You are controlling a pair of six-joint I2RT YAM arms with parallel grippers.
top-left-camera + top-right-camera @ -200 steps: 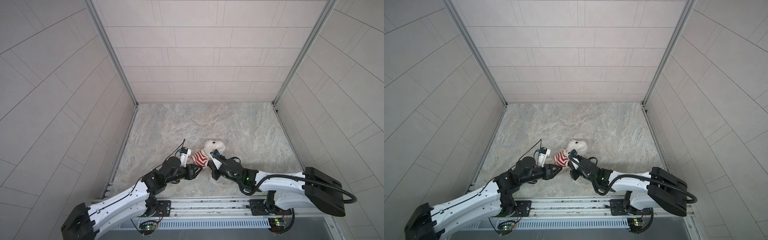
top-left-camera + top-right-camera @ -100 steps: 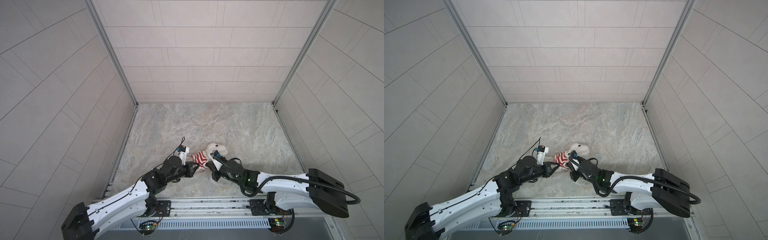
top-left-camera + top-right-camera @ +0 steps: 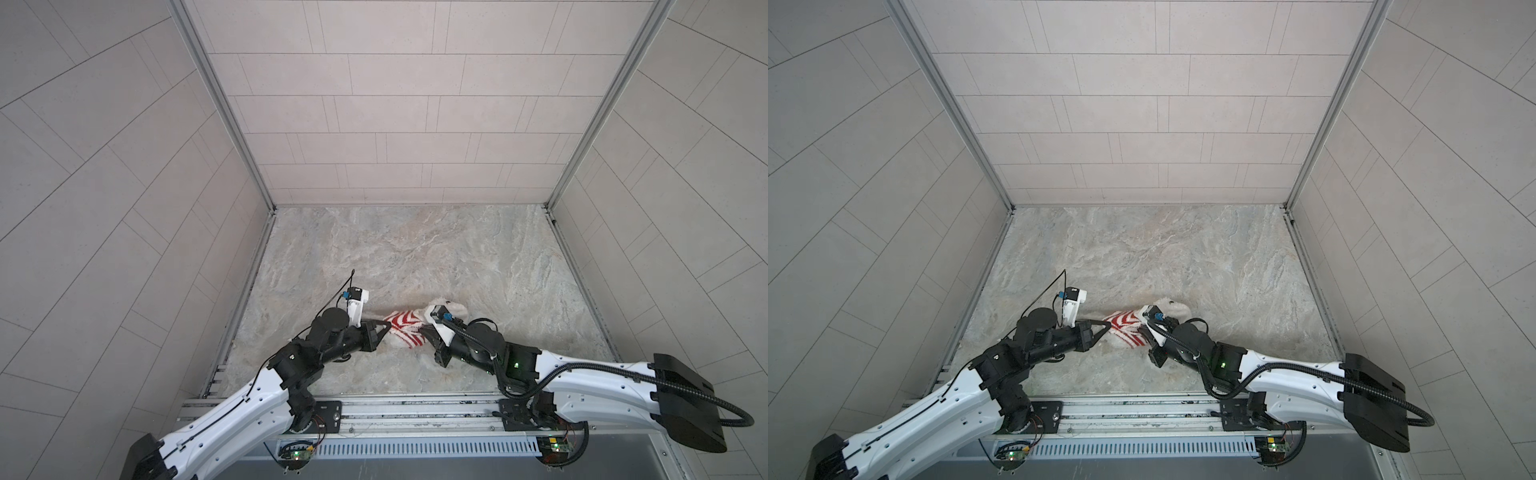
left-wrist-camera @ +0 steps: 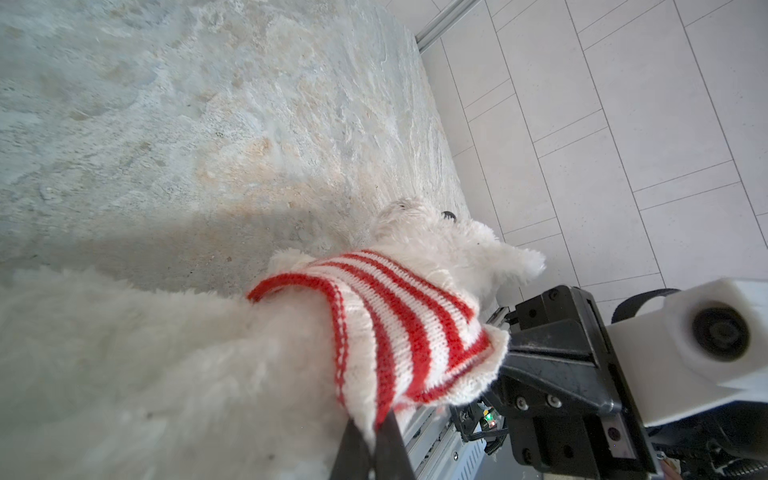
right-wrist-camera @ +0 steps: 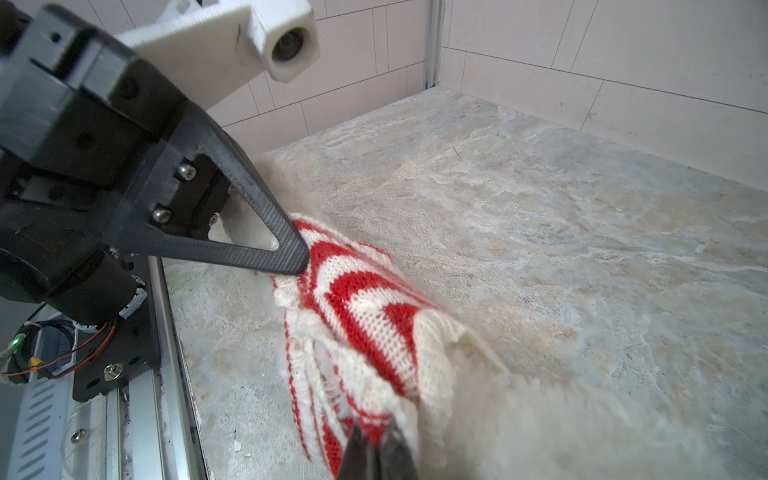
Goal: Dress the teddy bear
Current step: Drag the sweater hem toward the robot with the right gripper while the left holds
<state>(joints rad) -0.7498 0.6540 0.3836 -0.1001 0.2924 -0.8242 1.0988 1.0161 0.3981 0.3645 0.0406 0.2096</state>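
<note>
Near the front edge of the marbled tabletop [image 3: 415, 257], between the two arms, the teddy bear [image 3: 452, 308] lies stretched out with its head toward the back and right in both top views. A red-and-white striped sweater [image 3: 404, 335] is around its chest. The fluffy belly and legs on the left arm's side are bare. The left gripper [image 4: 371, 440] is clenched on the sweater's lower edge, with a fold of knit caught between its tips. The right gripper [image 5: 376, 442] is pinched tight on the white ribbed trim at the opposite side. Whether either pinch has also caught fur cannot be told.

The step in hand looks like drawing the hem down over the belly. The red rim crosses the body on a slant (higher on one flank than the other), so the lagging side probably needs the longer pull. Both pinches should travel together along the bear's length toward its legs, low over the tabletop, rather than apart, which would only stretch the knit. Nothing pins the head, so the whole bear may slide with the sweater. Short pulls, or one arm bracing while the other draws, would likely work better.
</note>
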